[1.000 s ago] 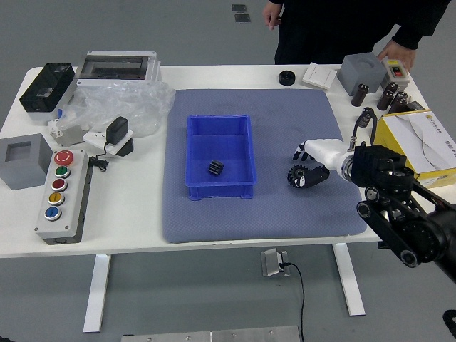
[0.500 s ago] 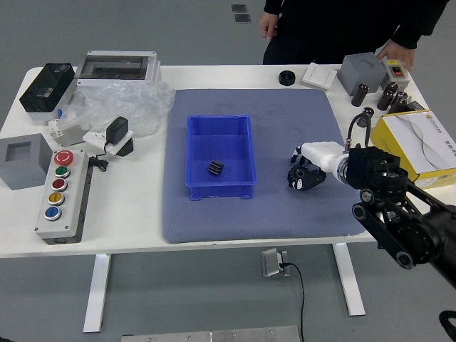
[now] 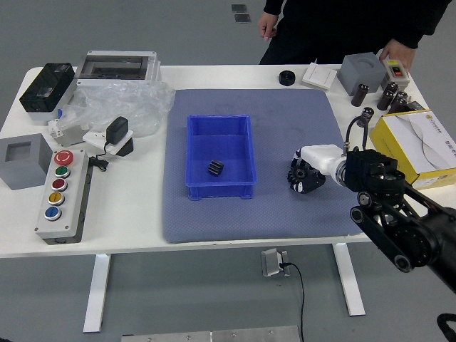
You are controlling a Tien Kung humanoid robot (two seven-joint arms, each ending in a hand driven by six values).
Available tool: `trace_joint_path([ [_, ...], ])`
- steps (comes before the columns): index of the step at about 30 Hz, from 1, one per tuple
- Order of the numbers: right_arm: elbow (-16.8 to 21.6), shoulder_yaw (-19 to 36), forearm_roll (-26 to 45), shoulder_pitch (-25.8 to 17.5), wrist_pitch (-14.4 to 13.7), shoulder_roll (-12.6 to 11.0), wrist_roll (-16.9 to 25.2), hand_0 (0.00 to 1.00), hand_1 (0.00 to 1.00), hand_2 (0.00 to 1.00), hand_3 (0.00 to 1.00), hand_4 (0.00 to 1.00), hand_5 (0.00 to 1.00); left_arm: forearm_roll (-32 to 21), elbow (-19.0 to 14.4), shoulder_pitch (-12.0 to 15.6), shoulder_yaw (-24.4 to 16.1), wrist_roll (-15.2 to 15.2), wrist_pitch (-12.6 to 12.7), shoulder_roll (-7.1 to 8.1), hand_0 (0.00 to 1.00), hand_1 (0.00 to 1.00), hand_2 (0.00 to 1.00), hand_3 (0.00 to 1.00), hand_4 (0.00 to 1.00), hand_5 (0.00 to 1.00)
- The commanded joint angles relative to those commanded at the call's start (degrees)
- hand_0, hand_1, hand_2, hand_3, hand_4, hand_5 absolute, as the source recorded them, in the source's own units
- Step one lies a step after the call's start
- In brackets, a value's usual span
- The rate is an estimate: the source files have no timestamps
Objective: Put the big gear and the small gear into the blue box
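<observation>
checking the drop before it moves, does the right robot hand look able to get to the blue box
Probably yes. The right robot hand, curled around the big gear, is right of the blue box; nothing stands between them and the top is open. It would likely need lifting over the wall.

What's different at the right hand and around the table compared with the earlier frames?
The right hand moved slightly left and its fingers closed in around the big gear, still on the mat. A person's hand shifted slightly nearer the table. The small gear stayed in the blue box.
</observation>
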Motion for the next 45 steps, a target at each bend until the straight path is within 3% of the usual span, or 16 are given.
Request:
trace_joint_path([
  [8,0.27,-0.01,-0.91,-0.27,0.26,0.30,-0.66,0.549,0.595,0.722,0.744,0.747,0.340,0.02,0.00,0.04,-0.05,0.00,0.01,-0.02,0.901,0.886,0.895,0.877,0.857,0.560],
  [9,0.28,-0.02,-1.02,-0.29,0.11,0.33,-0.75,0.498,0.538,0.690,0.692,0.720,0.334,0.02,0.00,0.04,-0.05,0.00,0.01,-0.03,0.901,0.886,0.895,0.877,0.857,0.560],
  [14,0.26,0.01,-1.77,-0.50,-0.52,0.50,-1.16,0.498,0.538,0.690,0.692,0.720,0.334,-0.05,0.00,0.03,0.03,-0.01,0.00,-0.09,0.901,0.886,0.895,0.877,0.857,0.560],
  [15,0.25,0.00,-1.94,-0.56,-0.68,0.54,-1.25,0.452,0.493,0.637,0.623,0.668,0.307,-0.07,0.00,0.03,0.04,-0.01,0.00,-0.10,0.901,0.886,0.895,0.877,0.857,0.560],
  [20,0.34,0.13,-2.79,-0.79,-2.22,0.74,-1.62,0.452,0.493,0.637,0.623,0.668,0.307,-0.08,0.00,0.07,0.07,-0.01,0.00,-0.11,0.901,0.886,0.895,0.877,0.857,0.560],
  [21,0.34,0.19,-2.91,-0.82,-2.58,0.77,-1.63,0.455,0.427,0.551,0.558,0.612,0.307,-0.08,0.00,0.07,0.07,-0.02,-0.01,-0.12,0.901,0.886,0.895,0.876,0.856,0.560],
  [26,0.25,0.30,-3.18,-0.99,-3.62,0.87,-1.49,0.455,0.427,0.551,0.558,0.612,0.307,-0.02,0.00,0.10,0.06,-0.01,-0.04,-0.16,0.901,0.886,0.895,0.876,0.856,0.560],
  [27,0.19,0.29,-3.18,-1.02,-3.66,0.89,-1.46,0.494,0.413,0.503,0.535,0.565,0.269,0.01,0.00,0.12,0.04,0.01,-0.04,-0.16,0.901,0.886,0.895,0.877,0.856,0.559],
  [45,0.45,0.66,-3.15,-1.27,-5.08,0.96,-1.11,0.479,0.393,0.442,0.485,0.577,0.268,0.07,0.00,0.14,0.14,0.03,-0.06,-0.16,0.901,0.886,0.895,0.876,0.854,0.559],
])
